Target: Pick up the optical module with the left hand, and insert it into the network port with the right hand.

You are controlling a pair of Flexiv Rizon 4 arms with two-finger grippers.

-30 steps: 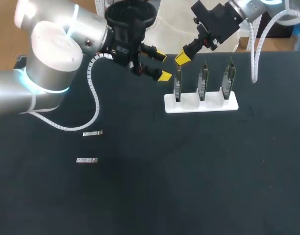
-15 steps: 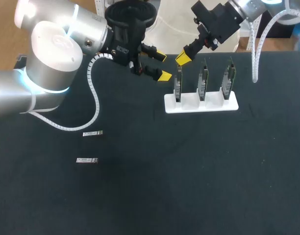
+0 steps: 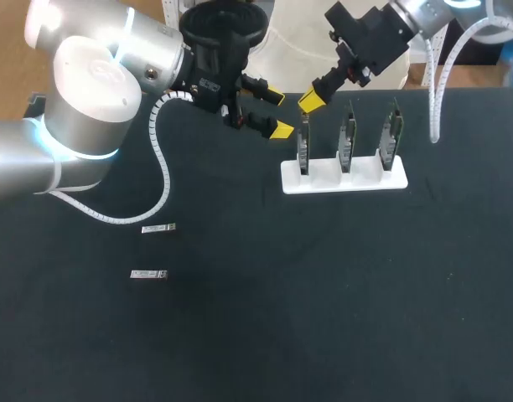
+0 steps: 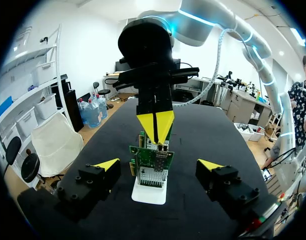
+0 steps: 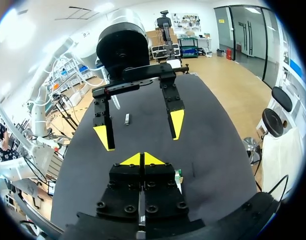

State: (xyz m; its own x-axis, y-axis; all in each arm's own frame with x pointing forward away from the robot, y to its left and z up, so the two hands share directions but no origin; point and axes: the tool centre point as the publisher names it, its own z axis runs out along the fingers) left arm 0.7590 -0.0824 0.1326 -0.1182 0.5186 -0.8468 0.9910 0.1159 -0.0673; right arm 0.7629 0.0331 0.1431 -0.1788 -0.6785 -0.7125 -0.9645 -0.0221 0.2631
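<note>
The left arm (image 3: 89, 100) comes in from 9 o'clock and bends across the far part of the black table (image 3: 323, 301). Its wrist is turned so that the left gripper (image 3: 277, 113) points toward 3 o'clock, raised off the tabletop. Its claw is spread wide with nothing between the yellow tips. In the left wrist view the left gripper (image 4: 158, 164) has one finger on each side of the card rack ahead of it, and neither touches it.

The right arm (image 3: 420, 12) drops in from 1 o'clock. The right gripper (image 3: 312, 100) slants down toward 7 o'clock with its tips pressed together into one yellow point, and nothing shows between them. That point hangs just over the top edge of the first network card (image 3: 304, 149). Its own wrist view shows the right gripper (image 5: 142, 159) closed the same way, with the open left gripper (image 5: 140, 129) ahead of it.

A white holder (image 3: 343, 179) sits at 4 o'clock from the left gripper. It holds three cards upright in a row, one per slot: the first, the middle network card (image 3: 347, 141) and the last network card (image 3: 390, 138).

Both modules lie flat on the table at about 7 o'clock from the left gripper, well apart from both claws. They are the far optical module (image 3: 158, 228) and the near optical module (image 3: 148, 274).
</note>
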